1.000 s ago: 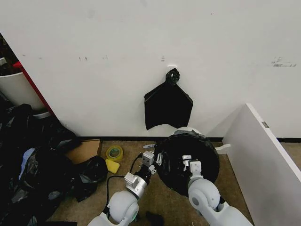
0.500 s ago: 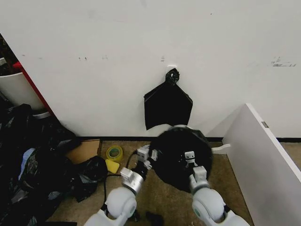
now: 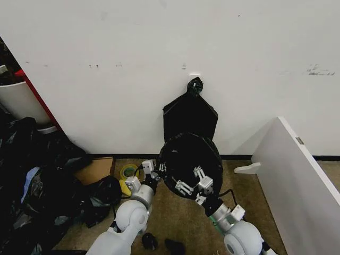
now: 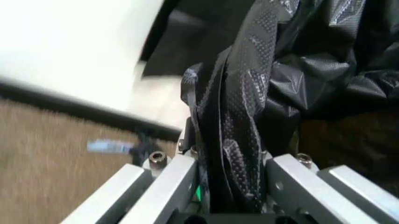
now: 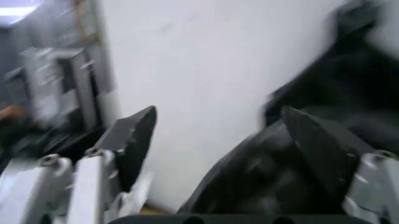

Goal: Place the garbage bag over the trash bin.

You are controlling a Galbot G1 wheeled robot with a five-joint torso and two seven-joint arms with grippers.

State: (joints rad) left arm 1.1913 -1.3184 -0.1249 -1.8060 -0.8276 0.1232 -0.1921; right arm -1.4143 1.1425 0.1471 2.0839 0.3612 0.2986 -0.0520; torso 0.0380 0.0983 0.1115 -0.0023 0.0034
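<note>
Black garbage bag [image 3: 188, 159] pinched in left tool [image 3: 158, 171]; no writing.

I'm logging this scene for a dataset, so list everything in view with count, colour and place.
garbage bag: one, glossy black, held up in front of the wall, covering the bin.
knotted bag bunch: one, black, hanging on the wall above.
heap of bags: several, black, on the floor at far left.
tub: one, white with a red edge, upper left.
tape roll: one, yellow, on the floor by the wall.
cardboard piece: one, brown, beside the tape.
board: one, white, leaning at right.
left end effector: shut on the bag's edge.
right end effector: open, against the bag.
</note>
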